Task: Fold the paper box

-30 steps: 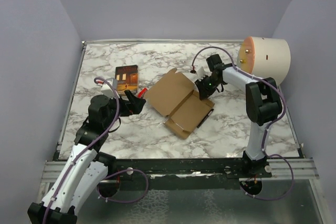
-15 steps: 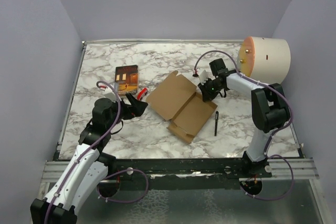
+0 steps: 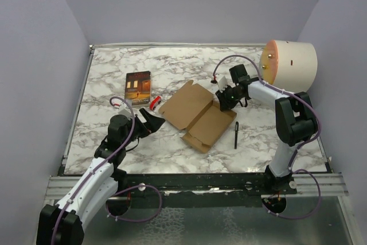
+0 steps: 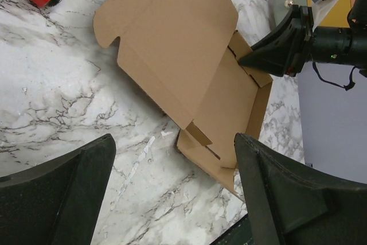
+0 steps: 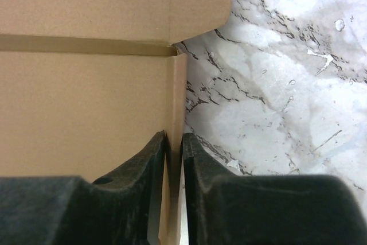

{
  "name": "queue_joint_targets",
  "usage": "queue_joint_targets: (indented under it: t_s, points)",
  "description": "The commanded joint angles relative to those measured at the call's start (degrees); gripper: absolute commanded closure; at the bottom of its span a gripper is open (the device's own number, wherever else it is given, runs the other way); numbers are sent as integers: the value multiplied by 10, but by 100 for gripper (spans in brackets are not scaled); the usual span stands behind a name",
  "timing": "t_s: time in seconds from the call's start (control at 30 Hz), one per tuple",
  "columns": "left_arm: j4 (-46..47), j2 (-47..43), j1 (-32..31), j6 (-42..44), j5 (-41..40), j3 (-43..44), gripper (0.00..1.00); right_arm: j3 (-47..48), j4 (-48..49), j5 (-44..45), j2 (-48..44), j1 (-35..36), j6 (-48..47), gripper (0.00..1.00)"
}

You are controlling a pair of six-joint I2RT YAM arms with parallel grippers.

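Paper box (image 3: 198, 114): half-folded, lying mid-surface (image 3: 172, 70), long axis diagonal from far-left to near-right; right gripper (image 3: 223, 102) jaws clenched on its far-right side wall; left gripper (image 3: 156, 120) jaws spread, empty, just beside the lid's left corner.

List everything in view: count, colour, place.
paper box: one, brown, table centre, lying open
book: one, dark with orange picture, left of the box
toy car: one, red, between book and box
pen: one, black, right of the box
cylinder: one, cream, far right
table: one, white-grey marble
left gripper: one, black, open, near the box's left corner
right gripper: one, black, pinching a box side wall
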Motion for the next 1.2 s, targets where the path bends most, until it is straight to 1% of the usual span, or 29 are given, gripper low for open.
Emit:
queue_joint_targets:
  t_s: [0.0, 0.4, 0.6, 0.63, 0.67, 0.7, 0.73, 0.87, 1.0, 1.17]
  points:
    - [72, 12, -7, -30, 12, -17, 13, -12, 20, -21, -22, 0, 3, 79]
    - [77, 33, -17, -26, -8, -18, 16, -48, 40, 13, -66, -7, -4, 77]
    - [85, 56, -35, -27, -23, -17, 17, -57, 43, 26, -61, -8, -7, 78]
    - [86, 60, -40, -27, -27, -17, 17, -57, 43, 26, -58, -8, -9, 79]
    - [87, 65, -46, -28, -33, -17, 17, -59, 42, 27, -55, -8, -10, 83]
    - [89, 70, -53, -29, -39, -16, 17, -61, 43, 28, -54, -8, -9, 92]
    - [90, 74, -59, -30, -46, -16, 17, -63, 45, 28, -53, -8, -9, 98]
    - [118, 101, -98, -44, -79, -18, 17, -81, 65, 26, -63, -8, -3, 99]
    - [166, 154, -141, -58, -116, -17, 17, -85, 70, 0, -65, -8, 2, 99]
    - [224, 209, -164, -89, -160, -20, 17, -91, 73, -16, -68, -8, 4, 99]
